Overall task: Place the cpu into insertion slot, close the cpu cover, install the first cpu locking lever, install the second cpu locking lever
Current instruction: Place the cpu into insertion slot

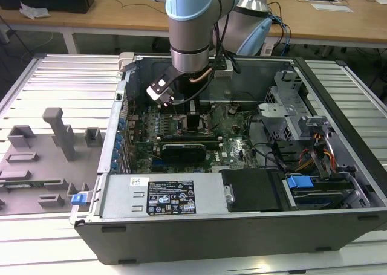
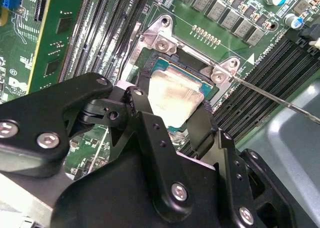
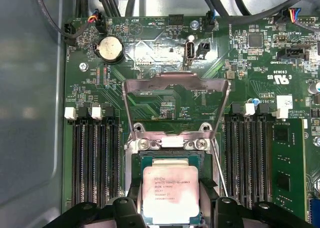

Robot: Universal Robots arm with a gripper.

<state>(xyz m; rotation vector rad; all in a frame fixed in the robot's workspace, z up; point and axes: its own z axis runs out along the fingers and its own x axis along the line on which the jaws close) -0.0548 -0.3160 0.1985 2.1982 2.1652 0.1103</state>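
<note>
Memory slots flank cpu; claw straddles it, grip unclear; cpu cover raised.

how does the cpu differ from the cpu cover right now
The cpu is a solid silver-topped square; the cpu cover is an open frame with a large window. The cpu lies flat in the insertion slot; the cpu cover stands swung up. Both are silvery metal.

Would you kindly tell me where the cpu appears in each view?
Exterior view: hidden under the arm, mid-case.
First wrist view: cpu in the tool, beside the raised cpu cover.
Second wrist view: cpu in the tool, over the insertion slot.
Shared landmark: memory slots flanking the insertion slot.
</note>
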